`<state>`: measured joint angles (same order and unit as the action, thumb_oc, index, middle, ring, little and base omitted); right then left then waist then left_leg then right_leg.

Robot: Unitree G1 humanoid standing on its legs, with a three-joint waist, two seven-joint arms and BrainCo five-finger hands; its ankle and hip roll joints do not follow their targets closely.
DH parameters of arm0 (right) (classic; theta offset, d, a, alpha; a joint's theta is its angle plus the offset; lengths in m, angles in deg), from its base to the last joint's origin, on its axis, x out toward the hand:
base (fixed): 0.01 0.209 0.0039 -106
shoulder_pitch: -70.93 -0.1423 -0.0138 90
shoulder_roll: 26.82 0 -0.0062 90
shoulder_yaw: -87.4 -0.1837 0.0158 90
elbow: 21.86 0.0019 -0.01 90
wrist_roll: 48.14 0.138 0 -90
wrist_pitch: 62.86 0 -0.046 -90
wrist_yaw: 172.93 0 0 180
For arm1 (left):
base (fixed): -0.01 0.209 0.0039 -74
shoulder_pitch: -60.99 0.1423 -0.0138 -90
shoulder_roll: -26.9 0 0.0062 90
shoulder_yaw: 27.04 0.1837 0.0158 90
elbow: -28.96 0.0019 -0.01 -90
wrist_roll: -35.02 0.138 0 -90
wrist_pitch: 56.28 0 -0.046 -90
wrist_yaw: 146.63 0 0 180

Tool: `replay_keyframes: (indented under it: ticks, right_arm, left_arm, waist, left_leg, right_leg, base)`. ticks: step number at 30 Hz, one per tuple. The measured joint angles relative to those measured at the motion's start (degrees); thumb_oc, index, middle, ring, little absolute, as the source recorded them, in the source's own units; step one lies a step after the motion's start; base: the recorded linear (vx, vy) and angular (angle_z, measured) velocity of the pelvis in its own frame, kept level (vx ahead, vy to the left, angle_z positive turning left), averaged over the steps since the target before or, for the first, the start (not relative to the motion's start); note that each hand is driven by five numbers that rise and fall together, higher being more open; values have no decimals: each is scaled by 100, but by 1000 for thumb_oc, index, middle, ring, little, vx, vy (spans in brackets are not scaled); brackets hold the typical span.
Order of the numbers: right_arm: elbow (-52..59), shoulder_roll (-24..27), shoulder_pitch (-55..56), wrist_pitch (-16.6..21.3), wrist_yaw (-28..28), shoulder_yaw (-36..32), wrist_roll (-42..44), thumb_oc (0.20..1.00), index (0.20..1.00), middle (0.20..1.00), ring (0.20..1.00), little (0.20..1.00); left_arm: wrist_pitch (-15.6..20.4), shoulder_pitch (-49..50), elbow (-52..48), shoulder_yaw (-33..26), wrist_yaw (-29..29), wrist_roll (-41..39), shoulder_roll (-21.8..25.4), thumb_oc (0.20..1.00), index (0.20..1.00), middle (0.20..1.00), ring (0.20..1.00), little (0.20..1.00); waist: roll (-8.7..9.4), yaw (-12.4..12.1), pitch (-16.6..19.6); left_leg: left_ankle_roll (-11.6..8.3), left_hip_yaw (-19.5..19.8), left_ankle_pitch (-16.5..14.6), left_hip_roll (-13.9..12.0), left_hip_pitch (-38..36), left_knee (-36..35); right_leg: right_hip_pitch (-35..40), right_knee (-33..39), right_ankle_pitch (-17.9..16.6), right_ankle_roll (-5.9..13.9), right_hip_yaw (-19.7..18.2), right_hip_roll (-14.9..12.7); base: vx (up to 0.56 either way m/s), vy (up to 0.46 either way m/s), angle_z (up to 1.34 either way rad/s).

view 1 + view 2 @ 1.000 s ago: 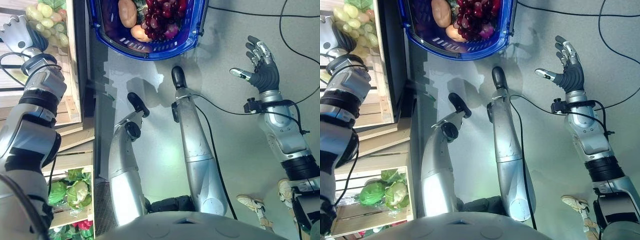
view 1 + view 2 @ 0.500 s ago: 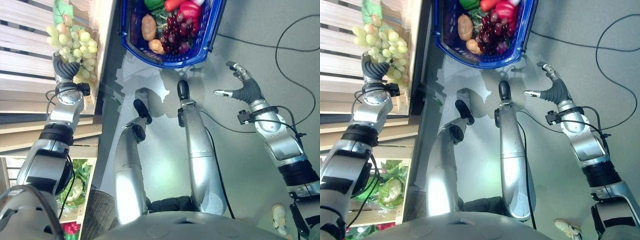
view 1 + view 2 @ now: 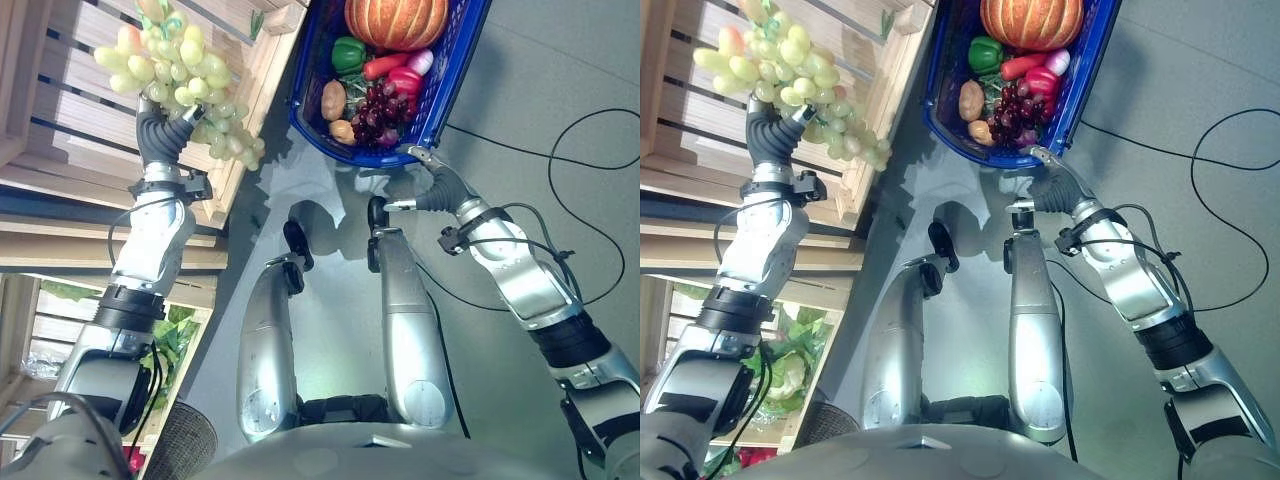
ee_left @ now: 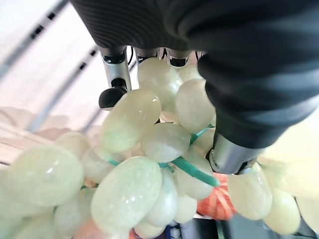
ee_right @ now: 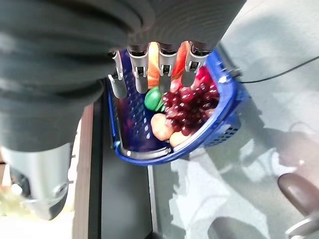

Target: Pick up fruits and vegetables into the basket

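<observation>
The left hand [image 3: 160, 130] is curling its fingers [image 4: 113, 82] round the green grapes [image 3: 185, 75] above the wooden crate [image 3: 90, 110], the open right hand [image 3: 432, 188] is hovering by the blue basket [image 3: 455, 75], and the dangling grapes are risking snagging the crate edge or slipping loose.

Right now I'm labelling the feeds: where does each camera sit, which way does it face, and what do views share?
Left eye view: head, facing down; left hand holds green grapes at the crate; right hand near the basket.
Right eye view: beside it, same scene.
Left wrist view: along the left hand, fingers round grapes.
Right wrist view: along the right hand, open fingers over the basket.
Shared: both eyes and right wrist see the basket; both eyes and left wrist, the grapes.
</observation>
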<state>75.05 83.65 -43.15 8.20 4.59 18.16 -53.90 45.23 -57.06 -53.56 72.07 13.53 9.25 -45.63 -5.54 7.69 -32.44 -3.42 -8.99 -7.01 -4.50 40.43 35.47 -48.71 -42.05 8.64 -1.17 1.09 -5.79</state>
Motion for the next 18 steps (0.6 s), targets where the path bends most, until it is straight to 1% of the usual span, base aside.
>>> replay_keyframes:
  ticks: [1,3,4,7,9,11,13,15,18]
  right_arm:
    - [-50,-57,-115,-104,6,130,9,1000,1000,1000,1000,1000]
    - [-77,-164,-223,-198,45,294,12,1000,1000,1000,1000,1000]
    - [-105,-226,-289,-225,61,365,12,1000,1000,1000,1000,1000]
    - [-215,-333,-574,-333,131,576,30,1000,1000,1000,1000,1000]
    - [-395,-460,-861,-336,256,774,130,1000,1000,1000,1000,1000]
    - [-504,-654,-1053,-333,495,903,250,1000,1000,1000,1000,1000]
    - [-512,-712,-1120,-322,624,956,269,1000,1000,1000,1000,1000]
    - [-696,-889,-1249,-215,947,1012,363,1000,1000,1000,1000,1000]
    - [-695,-970,-1338,158,1368,1044,402,1000,1000,1000,1000,1000]
  left_arm:
    - [3,-3,-61,5,111,12,-1,200,200,200,200,200]
    - [18,-9,-250,22,284,47,-1,200,200,200,200,200]
    - [100,-35,-294,33,383,65,-1,200,200,200,200,200]
    - [152,-136,-426,84,602,49,-53,200,200,200,200,200]
    - [170,-250,-504,242,828,31,-60,200,200,200,200,200]
    - [181,-284,-646,374,1079,-34,-127,200,200,200,200,200]
    - [193,-351,-683,498,1155,-48,-164,200,200,200,200,200]
    - [208,-397,-766,688,1299,-153,-267,200,200,200,200,200]
    - [227,-525,-852,813,1357,-320,-515,200,200,200,200,200]
  waist:
    - [0,-11,0]
    - [0,-26,0]
    - [0,-60,0]
    - [-5,-221,-2]
    - [-5,-305,-2]
    - [-5,-347,-2]
    - [-5,-387,-2]
    - [-1,-422,-2]
    - [-1,-441,-3]
  left_leg:
    - [-4,18,6,5,-44,-1]
    - [-9,88,22,29,-107,-4]
    - [-8,119,36,39,-142,-15]
    - [17,143,76,65,-248,-72]
    - [22,172,105,73,-287,-86]
    - [19,240,125,97,-289,-84]
    - [-3,257,160,106,-276,-90]
    - [1,305,160,144,-313,-91]
    - [14,353,162,159,-268,-86]
  right_leg:
    - [58,0,0,-1,21,-9]
    - [159,-3,14,-20,82,-45]
    - [205,7,14,-21,110,-56]
    - [325,22,22,-13,139,-84]
    - [377,23,23,-15,190,-105]
    - [418,21,31,-28,258,-136]
    - [418,24,28,-31,273,-144]
    - [480,39,34,-22,266,-150]
    - [484,64,31,-11,279,-145]
  base:
    - [9,-55,6]
    - [1,-41,15]
    - [-1,-29,15]
    - [-10,-94,9]
    - [-8,-49,14]
    - [-41,-46,14]
    - [-41,-29,10]
    - [-47,-34,8]
    - [-9,-25,8]
